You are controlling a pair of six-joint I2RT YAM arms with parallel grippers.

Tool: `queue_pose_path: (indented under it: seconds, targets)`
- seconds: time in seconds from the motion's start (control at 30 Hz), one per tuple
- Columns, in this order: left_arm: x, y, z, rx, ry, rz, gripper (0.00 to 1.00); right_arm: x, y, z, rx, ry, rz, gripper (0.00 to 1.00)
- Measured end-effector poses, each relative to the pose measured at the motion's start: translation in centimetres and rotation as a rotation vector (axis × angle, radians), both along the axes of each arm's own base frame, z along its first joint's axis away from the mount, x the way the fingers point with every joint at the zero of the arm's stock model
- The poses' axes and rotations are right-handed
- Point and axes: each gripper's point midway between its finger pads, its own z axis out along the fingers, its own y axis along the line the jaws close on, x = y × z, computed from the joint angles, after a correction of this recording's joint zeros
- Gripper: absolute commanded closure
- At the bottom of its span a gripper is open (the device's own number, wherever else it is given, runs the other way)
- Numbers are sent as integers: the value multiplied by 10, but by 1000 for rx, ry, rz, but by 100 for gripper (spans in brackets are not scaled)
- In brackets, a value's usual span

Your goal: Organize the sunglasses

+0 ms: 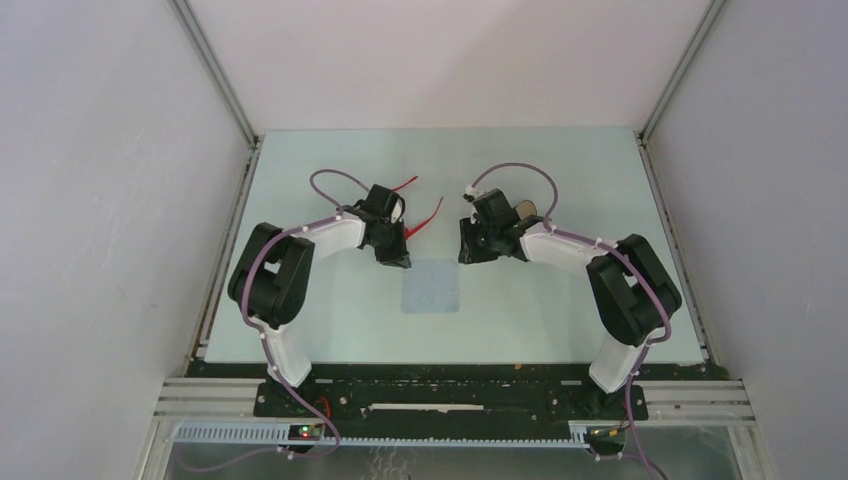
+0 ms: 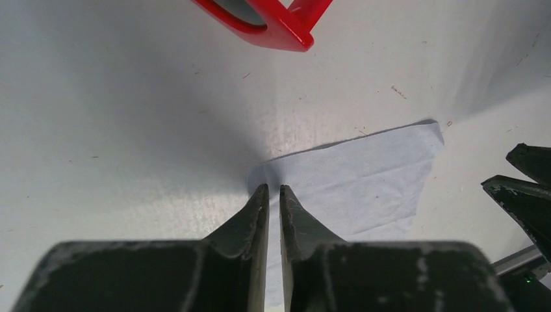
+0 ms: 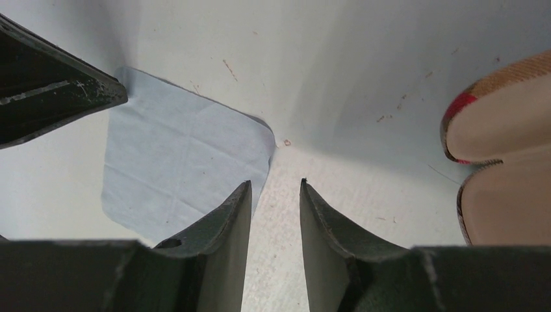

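Observation:
The red sunglasses lie on the table behind my left wrist, and only their thin arms show from above. A corner of the red frame and a dark lens show at the top of the left wrist view. My left gripper is shut to a thin slit with nothing in it, its tips over the far left corner of the pale blue cloth. My right gripper is a little open and empty, just beside the cloth's edge.
The cloth lies flat between the two grippers. The brown plaid case lies open to the right of my right gripper, mostly hidden behind the wrist from above. White walls enclose the table on three sides.

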Motion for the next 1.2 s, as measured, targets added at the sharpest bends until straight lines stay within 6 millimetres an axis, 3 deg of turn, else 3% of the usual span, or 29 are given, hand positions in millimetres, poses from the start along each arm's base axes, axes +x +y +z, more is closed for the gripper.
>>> queue_pose_path:
  seconds: [0.1, 0.33, 0.4, 0.57, 0.8, 1.0, 1.2]
  targets:
    - [0, 0, 0, 1, 1, -1, 85, 4, 5, -2, 3, 12, 10, 59]
    - [1, 0, 4, 11, -23, -14, 42, 6, 12, -11, 1, 41, 24, 58]
    - [3, 2, 9, 22, -47, -23, 38, 5, 13, -11, 3, 43, 28, 58]
    - [7, 3, 14, 62, -96, -31, 41, 5, 14, -10, 7, 44, 30, 58]
    - [0, -1, 4, 114, -93, -76, 50, 6, 13, -10, 10, 46, 27, 58]
    - [5, 0, 3, 139, -103, -89, 52, 7, 11, -10, 10, 46, 22, 59]
    - [5, 0, 1, 146, -101, -98, 65, 8, 11, -10, 10, 47, 20, 58]
